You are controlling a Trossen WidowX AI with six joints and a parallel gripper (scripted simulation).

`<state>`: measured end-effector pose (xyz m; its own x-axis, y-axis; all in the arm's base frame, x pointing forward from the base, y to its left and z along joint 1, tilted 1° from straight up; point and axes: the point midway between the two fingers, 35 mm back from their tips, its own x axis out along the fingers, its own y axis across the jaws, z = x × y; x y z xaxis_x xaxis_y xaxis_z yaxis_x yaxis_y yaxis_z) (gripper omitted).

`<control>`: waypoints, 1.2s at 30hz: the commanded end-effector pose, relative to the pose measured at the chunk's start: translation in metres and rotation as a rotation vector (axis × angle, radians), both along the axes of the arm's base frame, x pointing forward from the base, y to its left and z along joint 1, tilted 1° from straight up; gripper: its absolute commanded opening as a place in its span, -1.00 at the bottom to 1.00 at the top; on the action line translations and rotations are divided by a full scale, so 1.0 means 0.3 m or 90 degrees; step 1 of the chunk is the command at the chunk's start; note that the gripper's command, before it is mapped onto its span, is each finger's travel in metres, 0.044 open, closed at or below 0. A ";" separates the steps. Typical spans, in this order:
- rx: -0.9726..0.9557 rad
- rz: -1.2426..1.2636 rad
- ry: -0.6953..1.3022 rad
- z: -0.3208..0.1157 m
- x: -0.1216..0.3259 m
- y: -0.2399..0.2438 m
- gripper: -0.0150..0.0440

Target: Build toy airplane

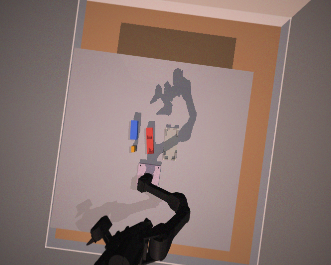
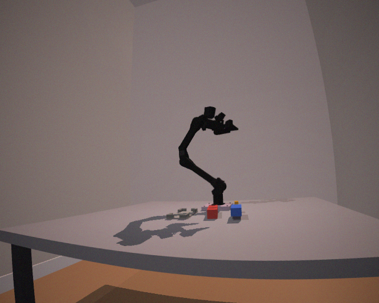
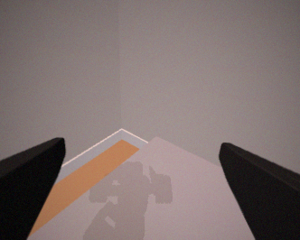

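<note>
The red fuselage (image 1: 150, 144) (image 2: 212, 212) lies on the table with two dark sockets showing on top. The blue wing (image 1: 134, 129) (image 2: 236, 209) lies to its left in the top view, with the small orange tail fin (image 1: 133, 149) (image 2: 236, 202) just below the wing there. The grey jig (image 1: 171, 133) lies to the right of the fuselage with nothing in its cradle. All three parts are separate. My gripper (image 3: 145, 147) is open and empty, high above the table and far from the parts, on the base side. Its fingertips are partly hidden in the top view.
The arm rises from a pink base plate (image 1: 157, 177) just below the fuselage and jig in the top view. The arm bends back over the table (image 1: 211, 171) towards its lower edge there. Arm shadows cross the jig and tabletop. Walls surround the table.
</note>
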<state>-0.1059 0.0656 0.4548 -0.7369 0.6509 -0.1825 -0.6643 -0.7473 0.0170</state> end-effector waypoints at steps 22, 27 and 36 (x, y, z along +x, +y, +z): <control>-0.623 -0.860 0.033 -0.681 0.958 0.424 1.00; -0.794 -0.989 0.093 -0.856 1.125 0.243 1.00; -0.992 -1.088 0.187 -1.034 1.209 -0.013 1.00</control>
